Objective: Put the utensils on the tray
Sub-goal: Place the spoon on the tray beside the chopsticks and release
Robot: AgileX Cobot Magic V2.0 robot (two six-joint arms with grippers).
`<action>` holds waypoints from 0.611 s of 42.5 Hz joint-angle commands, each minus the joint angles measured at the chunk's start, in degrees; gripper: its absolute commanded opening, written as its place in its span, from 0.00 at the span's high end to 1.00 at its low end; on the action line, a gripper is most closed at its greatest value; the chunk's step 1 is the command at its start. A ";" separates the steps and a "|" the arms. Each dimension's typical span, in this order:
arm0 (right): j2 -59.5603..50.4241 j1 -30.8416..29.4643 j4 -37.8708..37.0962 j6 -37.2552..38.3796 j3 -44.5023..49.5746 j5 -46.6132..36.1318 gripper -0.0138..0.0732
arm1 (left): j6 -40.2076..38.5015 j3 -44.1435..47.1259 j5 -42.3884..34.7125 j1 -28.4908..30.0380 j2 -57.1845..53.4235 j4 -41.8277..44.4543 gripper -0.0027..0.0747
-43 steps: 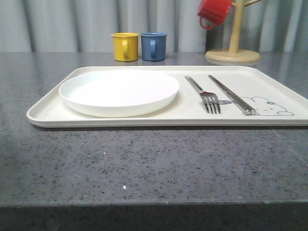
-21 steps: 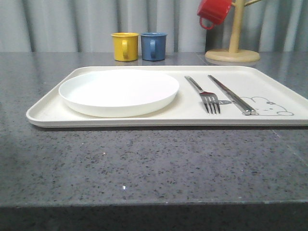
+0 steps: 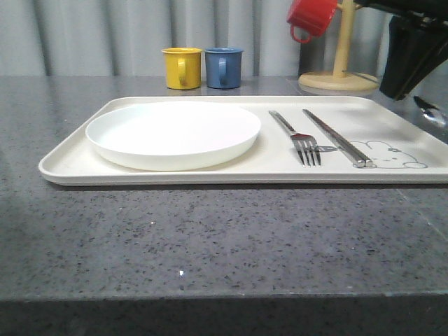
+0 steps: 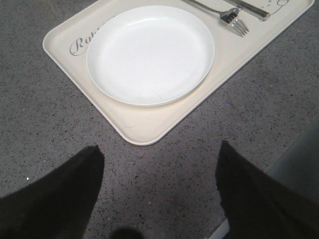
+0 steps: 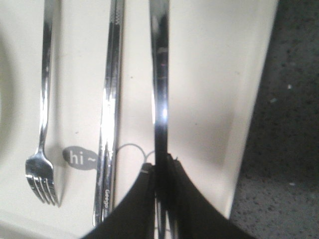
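The cream tray [image 3: 70, 164] holds a white plate [image 3: 173, 133], a fork [image 3: 297, 136] and chopsticks [image 3: 336, 136]. Over the tray's right end my right gripper [image 3: 400, 87] hangs with a shiny piece of metal [image 3: 430, 112] just below it. From the right wrist, that gripper [image 5: 160, 162] is shut on the spoon's long handle [image 5: 160, 74]. The handle runs parallel to the chopsticks [image 5: 110, 99] and fork [image 5: 44, 99], above the tray [image 5: 249, 99]; the bowl is hidden. My left gripper [image 4: 159, 159] is open over bare table, near the tray's corner [image 4: 144, 129] and the plate [image 4: 149, 52].
A yellow mug [image 3: 182, 67] and a blue mug [image 3: 224, 67] stand behind the tray. A red mug [image 3: 313, 17] hangs on a wooden mug tree [image 3: 339, 77] at the back right. Dark speckled table stretches from the tray to its front edge.
My right arm has come into the front view at the upper right, over the tray's right end. The plate, fork and chopsticks have not moved.
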 commanded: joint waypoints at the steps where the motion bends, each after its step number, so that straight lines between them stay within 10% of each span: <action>1: -0.72 -0.01 1.20 2.53 -1.41 -2.17 0.88 | -0.41 -1.47 -3.88 -0.52 -0.06 -0.64 0.35; 26: 2.44 -0.10 -0.19 5.52 -1.47 -5.02 0.48 | -0.41 -1.47 -3.88 -0.52 -0.06 -0.64 0.35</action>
